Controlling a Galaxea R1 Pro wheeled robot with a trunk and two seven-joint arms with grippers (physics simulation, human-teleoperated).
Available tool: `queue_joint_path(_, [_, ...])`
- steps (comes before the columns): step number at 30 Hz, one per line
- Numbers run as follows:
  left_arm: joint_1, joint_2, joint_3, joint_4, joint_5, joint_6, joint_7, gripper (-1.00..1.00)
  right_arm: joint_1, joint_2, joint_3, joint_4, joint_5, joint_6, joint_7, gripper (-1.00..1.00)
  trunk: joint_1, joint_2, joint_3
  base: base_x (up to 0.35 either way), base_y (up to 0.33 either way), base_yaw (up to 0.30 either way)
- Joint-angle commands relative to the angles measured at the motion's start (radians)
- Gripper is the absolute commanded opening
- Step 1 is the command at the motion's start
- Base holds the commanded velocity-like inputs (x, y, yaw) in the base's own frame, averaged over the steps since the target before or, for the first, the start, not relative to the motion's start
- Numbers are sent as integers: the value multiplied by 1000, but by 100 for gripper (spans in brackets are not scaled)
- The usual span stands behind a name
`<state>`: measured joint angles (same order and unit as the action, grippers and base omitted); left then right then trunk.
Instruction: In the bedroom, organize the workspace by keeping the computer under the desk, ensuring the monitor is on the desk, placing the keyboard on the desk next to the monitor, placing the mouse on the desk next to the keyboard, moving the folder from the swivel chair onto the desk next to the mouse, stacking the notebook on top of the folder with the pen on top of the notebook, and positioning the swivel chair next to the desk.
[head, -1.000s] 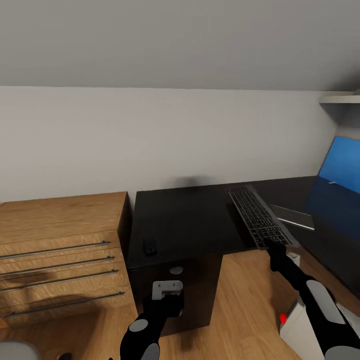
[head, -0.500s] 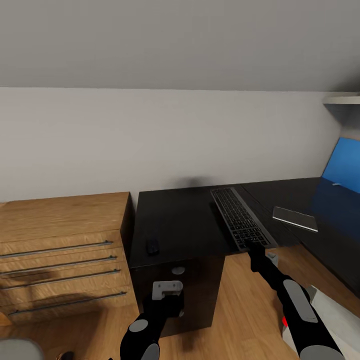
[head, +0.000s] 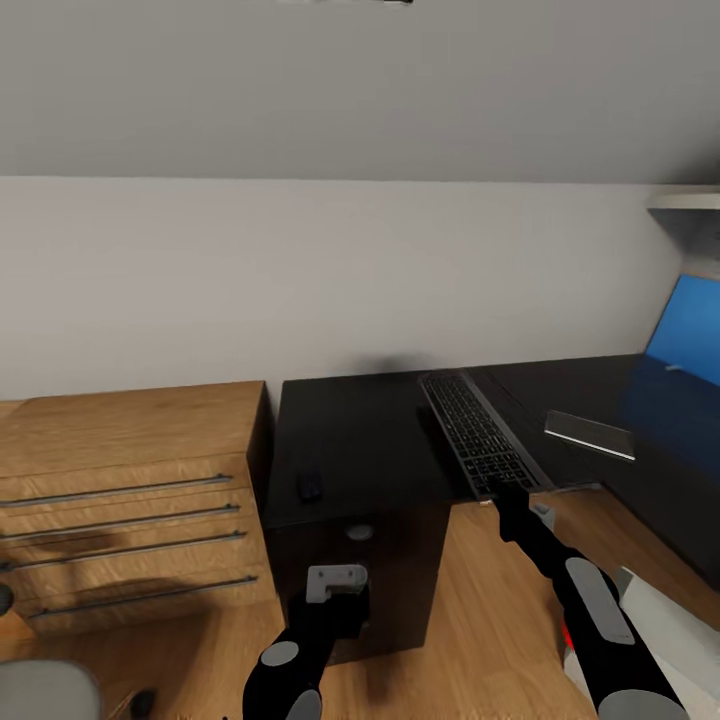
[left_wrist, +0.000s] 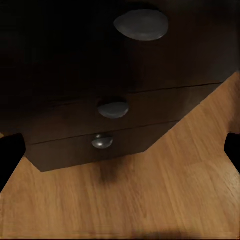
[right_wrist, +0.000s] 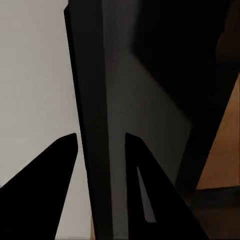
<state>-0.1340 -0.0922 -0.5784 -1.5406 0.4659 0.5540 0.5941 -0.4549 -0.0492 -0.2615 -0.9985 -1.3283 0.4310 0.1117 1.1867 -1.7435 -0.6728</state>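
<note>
A light-wood chest (head: 130, 480) with long bar handles (head: 120, 492) is standing against the white wall (head: 300, 280), off to the left of the left tool and farther out than it. Wooden floorboards (head: 480, 610) are stretching beneath and between both tools. A white shelf (head: 685, 200) is jutting from the wall high above the right tool. A white box with a red spot (head: 568, 637) is sitting on the floor just beside the right arm. A pale grey rounded object (head: 45, 690) is showing low, left of the left tool.
</note>
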Motion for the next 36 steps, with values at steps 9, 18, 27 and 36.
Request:
queue_joint_path(9, [-1,0,-1,-1,10,1,10,100,-1,8,-1,1,-4,0,-1,-100,-1,-1,3,-309,-137,64])
queue_joint_path(18, [-1,1,-1,-1,11,2,10,100,-1,7,-2,1,-2,4,-2,-100,-1,-1,13,-211,-129,166])
queue_joint_path(27, [-1,2,-2,-1,11,1,9,100,-1,8,-1,1,-5,9,1,-100,-1,-1,15,-13,5,38])
queue_joint_path(36, [-1,2,-1,-1,11,1,9,100,-1,9,-2,10,-8,31,2,-100,-1,-1,15,0,126,0])
